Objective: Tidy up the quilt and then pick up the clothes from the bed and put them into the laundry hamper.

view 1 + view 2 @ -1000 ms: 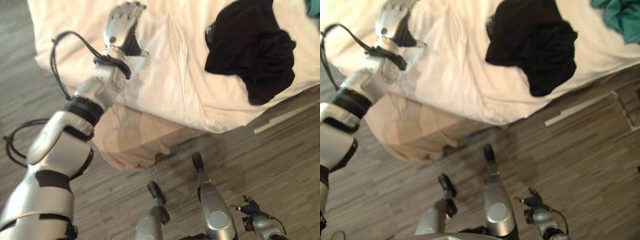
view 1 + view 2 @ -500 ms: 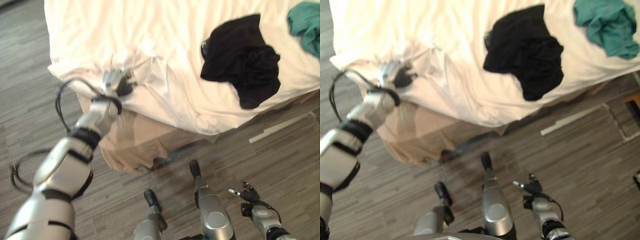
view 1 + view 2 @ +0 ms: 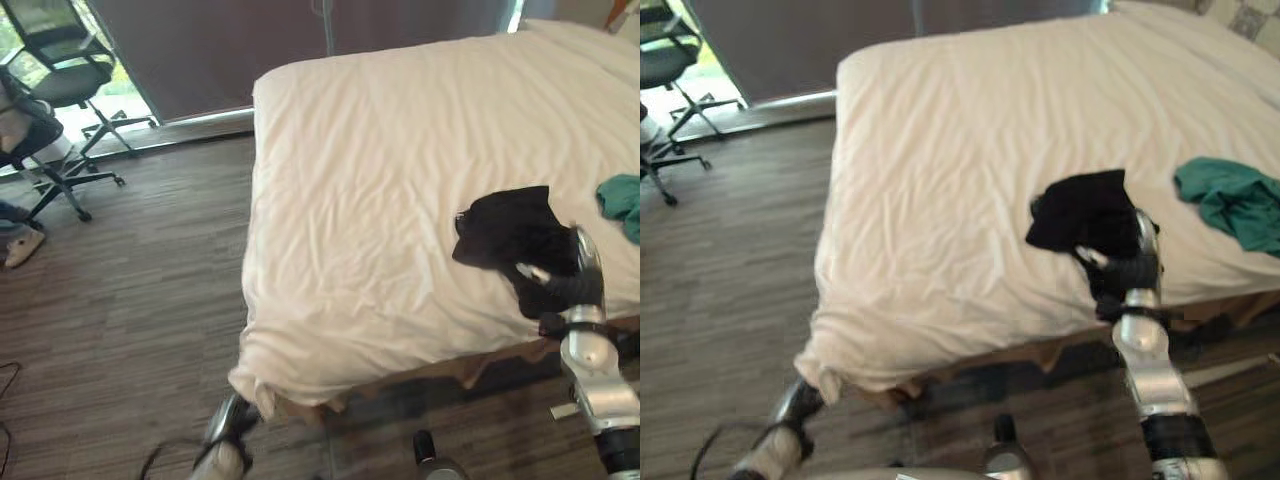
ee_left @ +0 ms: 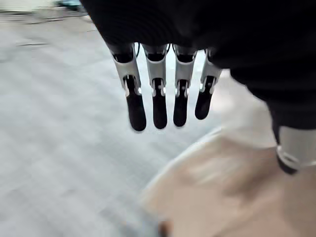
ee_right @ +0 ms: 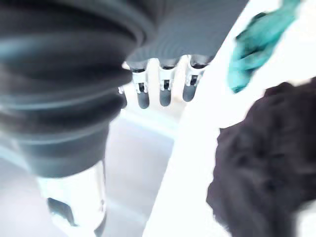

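Note:
The white quilt (image 3: 380, 180) lies spread flat over the bed, and its near left corner hangs down in a bunch. A black garment (image 3: 505, 232) sits crumpled near the bed's front edge at the right. A teal garment (image 3: 1232, 200) lies further right. My right hand (image 3: 578, 272) is raised at the front edge, just beside the black garment (image 5: 264, 173), fingers (image 5: 164, 91) relaxed and holding nothing. My left hand (image 3: 226, 428) hangs low under the quilt's hanging corner, its fingers (image 4: 157, 101) straight over the floor and the beige bed skirt (image 4: 232, 192).
Two office chairs (image 3: 55, 75) stand on the wood floor (image 3: 120, 300) at the far left, with a person's shoe (image 3: 20, 246) beside them. A dark wall (image 3: 300, 40) runs behind the bed. Pillows (image 3: 585, 35) lie at the bed's far right.
The camera has tilted up to take in the whole bed. My left hand has let go of the quilt and dropped below its corner. My right hand has risen beside the black garment.

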Motion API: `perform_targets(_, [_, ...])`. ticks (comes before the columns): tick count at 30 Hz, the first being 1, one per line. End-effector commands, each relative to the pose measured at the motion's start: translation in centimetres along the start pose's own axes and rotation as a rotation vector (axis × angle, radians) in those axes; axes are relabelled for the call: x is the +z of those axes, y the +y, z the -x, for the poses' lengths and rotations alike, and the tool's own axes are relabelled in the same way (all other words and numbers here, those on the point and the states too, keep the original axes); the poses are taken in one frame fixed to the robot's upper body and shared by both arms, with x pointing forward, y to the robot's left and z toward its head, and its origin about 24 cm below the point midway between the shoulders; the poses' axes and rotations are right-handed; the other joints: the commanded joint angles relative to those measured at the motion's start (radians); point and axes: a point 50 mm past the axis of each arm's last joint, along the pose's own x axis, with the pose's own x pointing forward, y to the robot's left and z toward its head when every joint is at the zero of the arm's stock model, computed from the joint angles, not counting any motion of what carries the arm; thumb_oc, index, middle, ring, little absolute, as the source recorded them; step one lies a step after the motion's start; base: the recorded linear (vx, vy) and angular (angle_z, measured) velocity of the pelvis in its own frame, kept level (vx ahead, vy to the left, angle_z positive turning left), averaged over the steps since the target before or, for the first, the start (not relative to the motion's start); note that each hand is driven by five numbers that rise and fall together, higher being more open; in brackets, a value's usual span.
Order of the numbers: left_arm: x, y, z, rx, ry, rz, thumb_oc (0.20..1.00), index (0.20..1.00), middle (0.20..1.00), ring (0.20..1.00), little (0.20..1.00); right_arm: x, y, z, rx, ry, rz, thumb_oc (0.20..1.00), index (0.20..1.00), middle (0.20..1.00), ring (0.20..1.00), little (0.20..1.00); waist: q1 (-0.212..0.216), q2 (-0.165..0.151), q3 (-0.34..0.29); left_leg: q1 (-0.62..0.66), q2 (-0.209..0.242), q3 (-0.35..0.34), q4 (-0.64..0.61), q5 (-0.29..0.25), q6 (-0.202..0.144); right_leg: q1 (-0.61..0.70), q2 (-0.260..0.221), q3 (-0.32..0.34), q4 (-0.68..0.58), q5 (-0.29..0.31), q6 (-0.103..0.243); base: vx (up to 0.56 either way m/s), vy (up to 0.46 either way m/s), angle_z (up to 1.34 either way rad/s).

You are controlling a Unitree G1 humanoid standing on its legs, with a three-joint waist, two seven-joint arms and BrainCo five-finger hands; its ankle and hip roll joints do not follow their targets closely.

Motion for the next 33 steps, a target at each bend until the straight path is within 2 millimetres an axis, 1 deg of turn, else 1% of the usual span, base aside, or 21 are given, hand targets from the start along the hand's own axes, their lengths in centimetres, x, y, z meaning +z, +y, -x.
perform_targets(1, [-8.5, 0.9, 2.1, -0.005, 0.294, -0.069, 1.000, 1.000, 1.000, 1.000, 1.000, 5.2, 0.9, -3.7, 0.022, -0.255, 0.010, 0.598, 0.598, 0.598, 0.598, 0.598, 0.111, -0.061, 0.019, -0.015, 0.033, -0.069, 0.055, -0.033, -0.008, -0.035, -0.088, -0.013, 0.128, -0.127, 0.080, 0.03, -0.029, 0.29])
perform_targets(2, [-10.0, 1.0, 2.7, -0.006, 0.355, -0.061, 1.000, 1.000, 1.000, 1.000, 1.000, 7.1, 2.4, -4.6, 0.080, -0.323, -0.013, 0.200, 0.200, 0.200, 0.200, 0.200, 0.134, -0.065, 0.022, -0.019, 0.034, -0.079, 0.058, -0.030, -0.009, -0.027, -0.088, -0.022, 0.128, -0.130, 0.079, 0.01, -0.015, 0.20])
perform_targets(4, [-11.9, 1.4, 3.5, 0.002, 0.416, -0.065, 1.000, 1.000, 1.000, 1.000, 1.000, 10.7, 4.9, -5.5, 0.180, -0.435, -0.069, 0.200, 0.200, 0.200, 0.200, 0.200, 0.168, -0.070, 0.030, -0.034, 0.036, -0.093, 0.072, -0.029, -0.010, -0.030, -0.091, -0.030, 0.133, -0.133, 0.077, -0.02, -0.013, 0.38])
perform_targets(5, [-11.8, 2.1, 3.3, 0.020, 0.398, -0.072, 1.000, 1.000, 1.000, 1.000, 1.000, 13.6, 7.3, -6.3, 0.261, -0.503, -0.116, 0.200, 0.200, 0.200, 0.200, 0.200, 0.197, -0.076, 0.058, -0.067, 0.035, -0.101, 0.102, -0.029, -0.012, -0.046, -0.095, -0.032, 0.146, -0.136, 0.074, -0.05, -0.004, 0.48])
perform_targets(6, [-11.7, 2.0, 3.3, 0.021, 0.397, -0.067, 1.000, 1.000, 1.000, 1.000, 1.000, 13.8, 7.4, -6.4, 0.262, -0.507, -0.118, 0.200, 0.200, 0.200, 0.200, 0.200, 0.194, -0.076, 0.060, -0.071, 0.035, -0.101, 0.107, -0.031, -0.012, -0.049, -0.096, -0.031, 0.149, -0.138, 0.074, -0.13, -0.011, 0.34])
perform_targets(7, [-11.0, 2.9, 2.8, 0.050, 0.367, -0.076, 1.000, 1.000, 1.000, 1.000, 1.000, 15.4, 8.0, -7.2, 0.279, -0.545, -0.117, 0.200, 0.200, 0.200, 0.200, 0.200, 0.210, -0.080, 0.086, -0.104, 0.034, -0.110, 0.133, -0.031, -0.016, -0.068, -0.099, -0.032, 0.167, -0.139, 0.073, -0.28, -0.019, 0.35])
perform_targets(8, [-8.4, 5.3, 1.4, 0.132, 0.270, -0.085, 1.000, 1.000, 1.000, 1.000, 1.000, 18.5, 9.5, -7.8, 0.318, -0.608, -0.153, 0.200, 0.200, 0.200, 0.200, 0.200, 0.236, -0.079, 0.154, -0.185, 0.035, -0.131, 0.182, -0.022, -0.024, -0.128, -0.106, -0.030, 0.203, -0.140, 0.072, -0.28, -0.019, 0.40])
perform_targets(11, [-7.0, 6.3, 0.8, 0.169, 0.218, -0.089, 1.000, 1.000, 1.000, 1.000, 1.000, 19.8, 10.0, -8.2, 0.329, -0.628, -0.168, 0.200, 0.200, 0.200, 0.200, 0.200, 0.244, -0.075, 0.178, -0.243, 0.034, -0.145, 0.213, -0.018, -0.030, -0.171, -0.115, -0.035, 0.230, -0.142, 0.072, -0.20, 0.001, 0.38])
perform_targets(13, [-0.8, 8.2, -0.7, 0.240, -0.012, -0.143, 1.000, 1.000, 1.000, 1.000, 1.000, 21.4, 12.7, -8.2, 0.405, -0.617, -0.212, 0.200, 0.200, 0.200, 0.200, 0.200, 0.264, -0.062, 0.234, -0.350, 0.040, -0.161, 0.236, 0.010, -0.050, -0.271, -0.129, -0.043, 0.278, -0.141, 0.072, -0.22, 0.017, 0.33])
perform_targets(17, [8.0, 9.7, -1.1, 0.305, -0.304, -0.149, 1.000, 1.000, 1.000, 1.000, 1.000, 20.8, 16.6, -7.4, 0.513, -0.518, -0.220, 0.200, 0.200, 0.200, 0.200, 0.200, 0.278, -0.044, 0.282, -0.466, 0.044, -0.168, 0.257, 0.040, -0.066, -0.388, -0.139, -0.048, 0.331, -0.145, 0.074, -0.17, -0.010, 0.21])
perform_targets(18, [12.0, 9.5, -0.6, 0.313, -0.437, -0.156, 1.000, 1.000, 1.000, 1.000, 1.000, 18.8, 19.4, -5.9, 0.597, -0.407, -0.246, 0.200, 0.200, 0.200, 0.200, 0.200, 0.275, -0.036, 0.306, -0.502, 0.042, -0.169, 0.273, 0.041, -0.066, -0.431, -0.141, -0.042, 0.358, -0.147, 0.075, -0.13, -0.003, 0.13])
perform_targets(19, [11.9, 9.5, -0.6, 0.312, -0.437, -0.156, 1.000, 1.000, 1.000, 1.000, 1.000, 18.8, 19.4, -5.9, 0.597, -0.407, -0.246, 0.200, 0.200, 0.200, 0.200, 0.200, 0.275, -0.036, 0.304, -0.505, 0.041, -0.168, 0.275, 0.040, -0.066, -0.435, -0.142, -0.042, 0.360, -0.148, 0.075, -0.12, -0.008, 0.02])
perform_targets(21, [15.0, 8.7, 0.1, 0.301, -0.547, -0.168, 1.000, 1.000, 1.000, 1.000, 1.000, 16.4, 22.3, -3.1, 0.702, -0.305, -0.257, 0.200, 0.200, 0.200, 0.200, 0.200, 0.270, -0.032, 0.325, -0.526, 0.039, -0.169, 0.300, 0.029, -0.067, -0.459, -0.142, -0.031, 0.383, -0.159, 0.073, -0.07, -0.008, 0.01])
perform_targets(22, [15.0, 8.7, 0.1, 0.302, -0.547, -0.168, 1.000, 1.000, 1.000, 1.000, 1.000, 16.5, 22.3, -3.1, 0.702, -0.305, -0.257, 0.200, 0.200, 0.200, 0.200, 0.200, 0.269, -0.033, 0.322, -0.529, 0.038, -0.170, 0.297, 0.035, -0.066, -0.461, -0.143, -0.031, 0.379, -0.153, 0.073, -0.07, 0.007, -0.02])
perform_targets(24, [15.9, 7.8, 0.4, 0.290, -0.577, -0.150, 1.000, 1.000, 1.000, 1.000, 1.000, 13.4, 24.8, 1.0, 0.862, -0.227, -0.213, 0.200, 0.200, 0.200, 0.200, 0.200, 0.251, -0.034, 0.329, -0.513, 0.036, -0.168, 0.306, 0.023, -0.065, -0.455, -0.141, -0.026, 0.380, -0.153, 0.073, -0.04, 0.009, -0.02])
perform_targets(26, [15.4, 6.6, 0.2, 0.254, -0.550, -0.145, 1.000, 1.000, 1.000, 1.000, 1.000, 11.2, 26.1, 4.3, 0.976, -0.173, -0.179, 0.200, 0.200, 0.200, 0.200, 0.200, 0.236, -0.042, 0.326, -0.481, 0.040, -0.162, 0.298, 0.013, -0.061, -0.429, -0.139, -0.022, 0.359, -0.148, 0.074, 0.00, 0.000, 0.00])
perform_targets(27, [14.8, 5.8, 0.0, 0.229, -0.525, -0.152, 1.000, 1.000, 1.000, 1.000, 1.000, 10.1, 26.5, 6.3, 1.044, -0.139, -0.178, 0.200, 0.200, 0.200, 0.200, 0.200, 0.230, -0.048, 0.325, -0.456, 0.045, -0.154, 0.297, -0.002, -0.060, -0.406, -0.138, -0.020, 0.349, -0.152, 0.074, 0.00, 0.024, -0.04])
perform_targets(28, [14.8, 5.8, 0.0, 0.229, -0.526, -0.151, 1.000, 1.000, 1.000, 1.000, 1.000, 10.0, 26.5, 6.3, 1.044, -0.139, -0.178, 0.200, 0.200, 0.200, 0.200, 0.200, 0.229, -0.049, 0.323, -0.457, 0.044, -0.155, 0.292, 0.004, -0.059, -0.406, -0.138, -0.021, 0.344, -0.146, 0.074, 0.06, 0.033, -0.16])
perform_targets(29, [13.5, 4.7, -0.2, 0.185, -0.475, -0.148, 1.000, 1.000, 1.000, 1.000, 1.000, 9.1, 26.6, 8.9, 1.147, -0.130, -0.193, 0.200, 0.200, 0.200, 0.200, 0.200, 0.213, -0.063, 0.308, -0.403, 0.046, -0.142, 0.283, -0.012, -0.052, -0.355, -0.134, -0.013, 0.309, -0.141, 0.074, 0.12, 0.038, -0.22])
perform_targets(32, [10.6, 3.2, -0.5, 0.126, -0.379, -0.151, 1.000, 1.000, 1.000, 1.000, 1.000, 8.9, 25.2, 9.5, 1.184, -0.245, -0.116, 0.200, 0.200, 0.200, 0.200, 0.200, 0.189, -0.090, 0.254, -0.313, 0.044, -0.119, 0.253, -0.031, -0.041, -0.263, -0.125, -0.012, 0.243, -0.128, 0.079, 0.19, 0.046, -0.31])
perform_targets(33, [9.5, 2.8, -0.6, 0.110, -0.340, -0.159, 1.000, 1.000, 1.000, 1.000, 1.000, 9.5, 23.9, 8.6, 1.138, -0.286, -0.156, 0.200, 0.200, 0.200, 0.200, 0.200, 0.175, -0.098, 0.234, -0.273, 0.038, -0.107, 0.235, -0.035, -0.035, -0.225, -0.120, -0.008, 0.218, -0.121, 0.082, 0.19, 0.064, -0.35])
